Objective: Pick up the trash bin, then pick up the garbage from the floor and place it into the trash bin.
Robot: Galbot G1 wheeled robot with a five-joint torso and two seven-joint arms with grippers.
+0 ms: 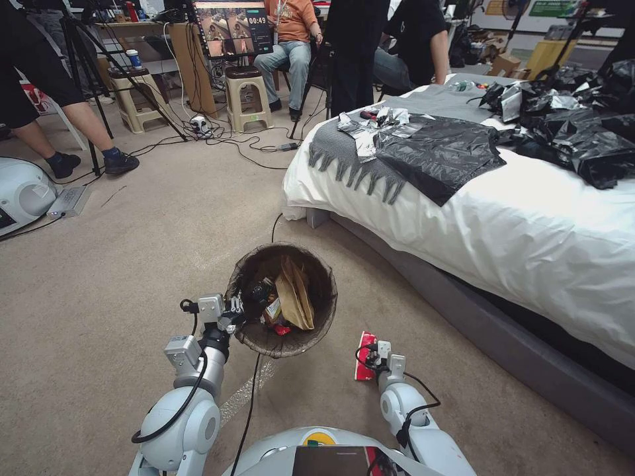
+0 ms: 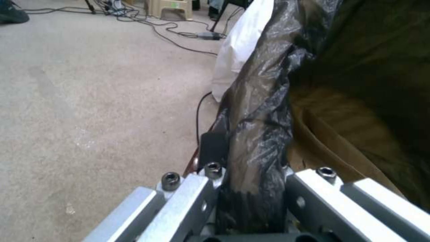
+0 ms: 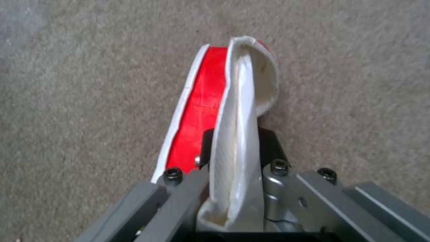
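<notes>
The trash bin (image 1: 284, 344), round with a dark bag liner (image 2: 264, 111), hangs in front of me with my left gripper (image 1: 237, 316) shut on its near-left rim (image 2: 255, 188). Inside it lie a brown paper scrap (image 1: 294, 294), a red and yellow wrapper (image 1: 274, 314) and a dark bottle-like piece (image 1: 258, 291). To the bin's right, low over the carpet, my right gripper (image 1: 372, 350) is shut on a squashed red paper cup (image 1: 362, 360). In the right wrist view the cup's white inner wall (image 3: 235, 134) is pinched flat between the fingers (image 3: 210, 148), its red outside (image 3: 199, 114) beside them.
A bed (image 1: 529, 231) with a white sheet fills the right side, with glossy black plastic sheets (image 1: 443, 155) on top. A black cable (image 1: 248, 403) runs over the carpet under the bin. Stools (image 1: 246, 96), a tripod and seated people stand at the back. A white machine (image 1: 23, 192) sits far left.
</notes>
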